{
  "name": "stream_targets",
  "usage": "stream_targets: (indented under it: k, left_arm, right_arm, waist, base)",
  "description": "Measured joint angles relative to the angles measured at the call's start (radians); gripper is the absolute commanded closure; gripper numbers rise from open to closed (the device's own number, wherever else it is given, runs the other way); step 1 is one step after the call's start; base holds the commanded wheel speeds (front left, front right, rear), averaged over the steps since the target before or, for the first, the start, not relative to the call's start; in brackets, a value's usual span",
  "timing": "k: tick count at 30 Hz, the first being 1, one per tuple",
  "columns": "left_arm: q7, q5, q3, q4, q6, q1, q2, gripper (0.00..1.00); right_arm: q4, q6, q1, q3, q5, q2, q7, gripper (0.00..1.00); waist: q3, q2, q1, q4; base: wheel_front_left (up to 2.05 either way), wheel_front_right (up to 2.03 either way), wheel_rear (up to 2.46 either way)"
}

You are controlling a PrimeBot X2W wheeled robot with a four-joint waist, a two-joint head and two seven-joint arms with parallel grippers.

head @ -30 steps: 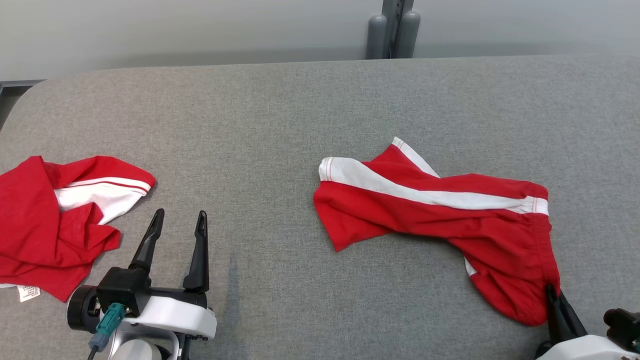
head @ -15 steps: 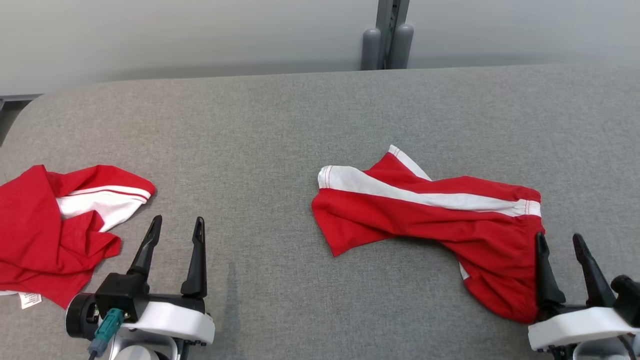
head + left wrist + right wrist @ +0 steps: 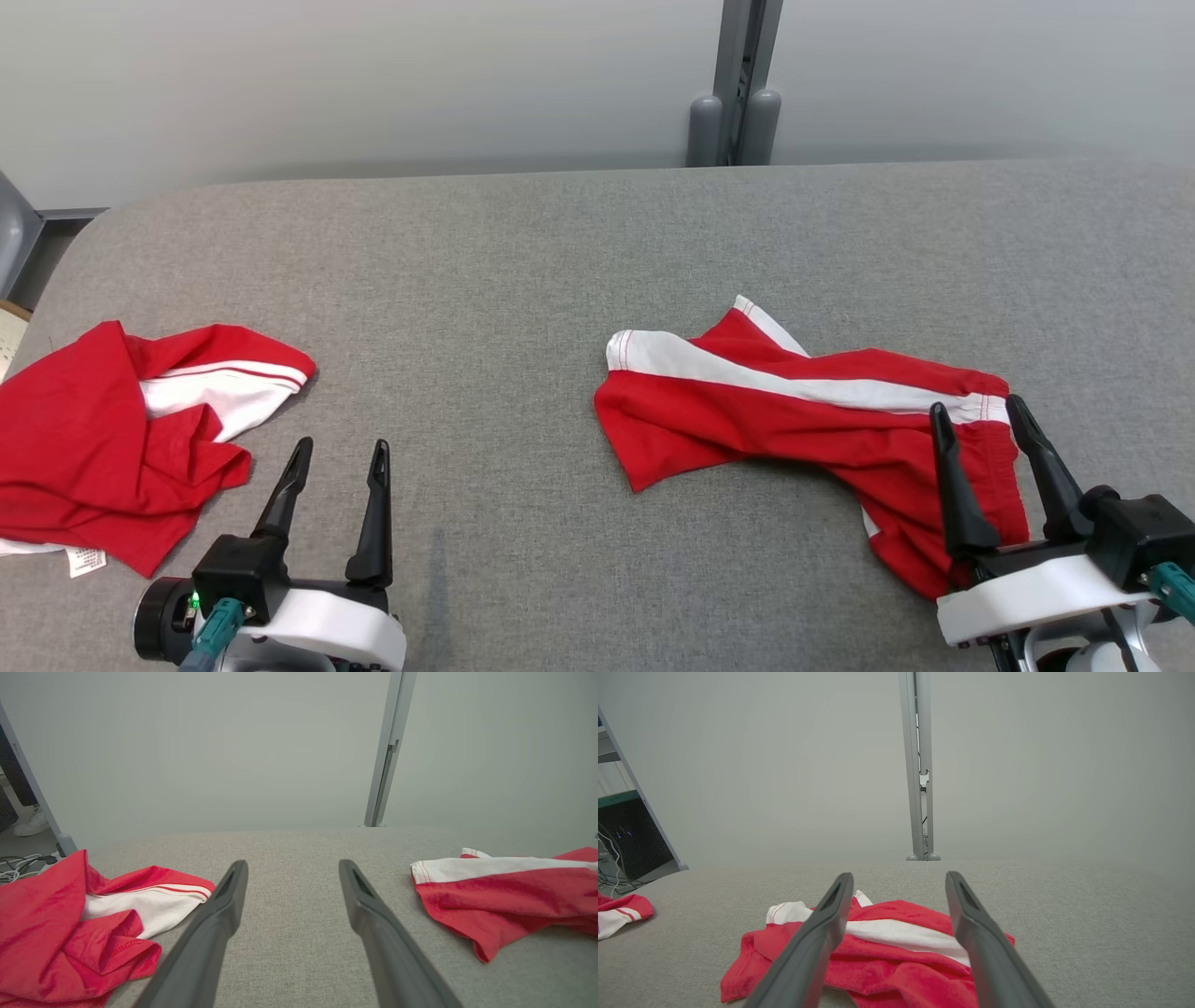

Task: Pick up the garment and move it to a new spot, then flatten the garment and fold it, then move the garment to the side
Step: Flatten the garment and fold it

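At right claw (image 3: 976, 407): just released red shorts (image 3: 794, 420), now spread wide and empty directly above them. Suggests relocation step complete; proceed to flattening.

A grey fabric-covered table (image 3: 523, 261) spans the scene, its far edge near a pale wall (image 3: 373, 84). A grey metal post (image 3: 742, 75) rises behind that edge, right of centre, with two rounded grey caps (image 3: 707, 131) at its base. At the near left lies a crumpled red-and-white cloth (image 3: 84, 448) with a white label (image 3: 86, 560) at its near hem. Left of the table, white cables (image 3: 14, 864) and a white shoe (image 3: 29, 823) are on the floor
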Motion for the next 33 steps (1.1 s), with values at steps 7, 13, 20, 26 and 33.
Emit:
stream_targets:
  k: [7,13,20,26,33]
  left_arm:
    - [0.0,0.0,-0.008,0.007,0.0,0.002,0.0,0.0]
    - [0.005,0.0,-0.024,0.012,-0.004,-0.001,0.002,0.0]
    - [0.053,0.019,-0.09,0.029,-0.045,-0.14,0.0,0.0]
    - [0.128,0.025,-0.166,0.108,-0.103,-0.35,-0.024,0.0]
    - [0.222,-0.021,-0.25,0.319,-0.152,-0.564,-0.044,0.0]
  right_arm:
    - [-0.007,0.0,0.014,0.003,0.003,0.0,0.008,0.0]
    - [-0.012,0.0,0.019,-0.003,0.003,0.0,0.008,0.0]
    - [-0.023,0.0,0.014,-0.014,-0.004,0.0,0.017,0.0]
    - [-0.039,0.0,-0.02,-0.013,-0.011,0.0,0.023,0.0]
    - [-0.033,0.0,-0.067,0.002,-0.002,0.0,0.017,0.0]
  waist:
    - [-0.006,0.0,0.0,0.007]
    - [-0.004,0.0,0.0,0.016]
    - [0.032,0.0,0.0,0.024]
    - [0.098,0.0,0.0,0.013]
    - [0.181,0.0,0.0,-0.038]
  base:
    - [0.0,0.0,0.0]
    - [0.0,0.0,0.0]
    - [0.0,0.0,0.0]
    - [0.0,0.0,0.0]
    - [0.0,0.0,0.0]
